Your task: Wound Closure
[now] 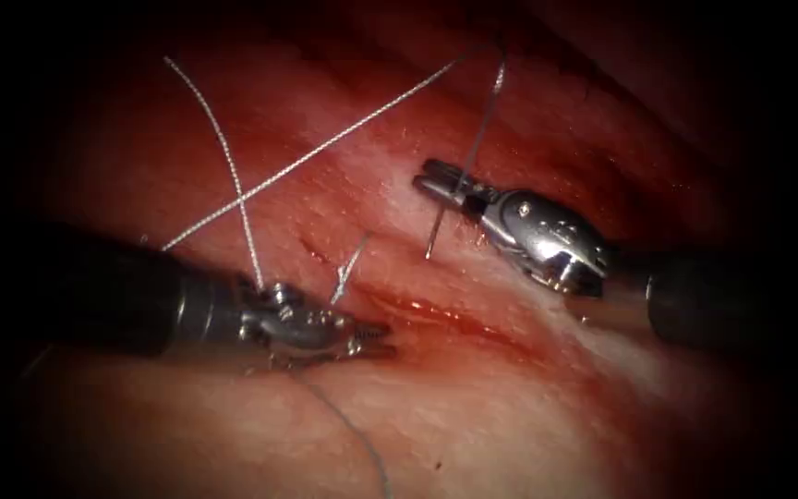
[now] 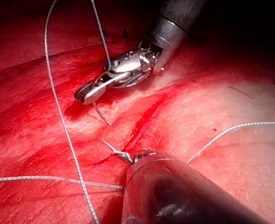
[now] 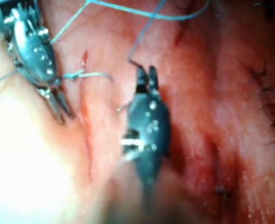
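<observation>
My right tool [image 1: 438, 181] comes in from the right, jaws shut on the curved needle [image 1: 438, 231] near its rear end. The needle's free part hangs down, its tip at the pale tissue just right of the cut [image 1: 436, 312]; I cannot tell whether it enters. In the left wrist view the same tool [image 2: 87, 94] holds the needle [image 2: 101, 114] above the tissue. Thread [image 1: 484, 115] rises from these jaws. My left tool [image 1: 376, 339] lies left of the cut, jaws slightly open and holding nothing. White thread [image 1: 233, 176] runs to its wrist.
A second strand [image 1: 325, 148] crosses the first over the tissue at upper left. A short thread tail [image 1: 348, 271] sticks up from a stitch at the cut's left end. More thread [image 1: 362, 444] trails toward the front. Red fluid [image 1: 417, 310] lines the cut.
</observation>
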`<control>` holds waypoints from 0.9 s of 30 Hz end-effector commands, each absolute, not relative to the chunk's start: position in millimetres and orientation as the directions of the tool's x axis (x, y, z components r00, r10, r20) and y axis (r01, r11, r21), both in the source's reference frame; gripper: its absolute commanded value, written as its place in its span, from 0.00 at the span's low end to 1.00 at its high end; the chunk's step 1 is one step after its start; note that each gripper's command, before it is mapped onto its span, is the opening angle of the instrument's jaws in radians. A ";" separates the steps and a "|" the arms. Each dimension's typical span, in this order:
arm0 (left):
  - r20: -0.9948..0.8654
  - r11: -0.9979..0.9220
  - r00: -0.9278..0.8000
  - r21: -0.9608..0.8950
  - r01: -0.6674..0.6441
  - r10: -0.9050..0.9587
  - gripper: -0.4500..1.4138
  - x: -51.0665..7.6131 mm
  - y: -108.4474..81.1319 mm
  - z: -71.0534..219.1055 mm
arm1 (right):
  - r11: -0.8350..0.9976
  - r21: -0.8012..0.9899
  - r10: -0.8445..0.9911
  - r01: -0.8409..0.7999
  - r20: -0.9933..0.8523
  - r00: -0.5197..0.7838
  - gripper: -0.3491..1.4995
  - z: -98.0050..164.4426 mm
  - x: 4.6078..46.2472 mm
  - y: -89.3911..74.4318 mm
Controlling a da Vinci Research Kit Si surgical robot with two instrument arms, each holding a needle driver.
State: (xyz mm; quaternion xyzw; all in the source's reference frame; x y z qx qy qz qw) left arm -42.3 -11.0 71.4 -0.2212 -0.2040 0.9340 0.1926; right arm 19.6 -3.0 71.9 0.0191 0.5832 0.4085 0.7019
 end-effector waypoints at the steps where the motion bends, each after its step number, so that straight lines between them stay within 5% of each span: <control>1: -0.334 -0.842 -0.828 -0.468 -0.269 0.450 0.35 -42.8 -11.5 71.9 | 0.633 0.546 0.631 -0.548 -0.775 -0.042 0.00 72.3 20.4 -3.1; 14: -0.333 -0.840 -0.828 -0.470 -0.270 0.452 0.35 -43.0 -11.5 71.6 | 0.437 0.760 0.811 -0.481 -0.564 -0.155 0.00 72.5 21.6 -3.7; 27: -0.333 -0.840 -0.827 -0.471 -0.270 0.453 0.35 -43.0 -11.4 71.4 | 0.347 0.801 0.896 -0.488 -0.436 -0.079 0.00 72.0 21.7 -6.6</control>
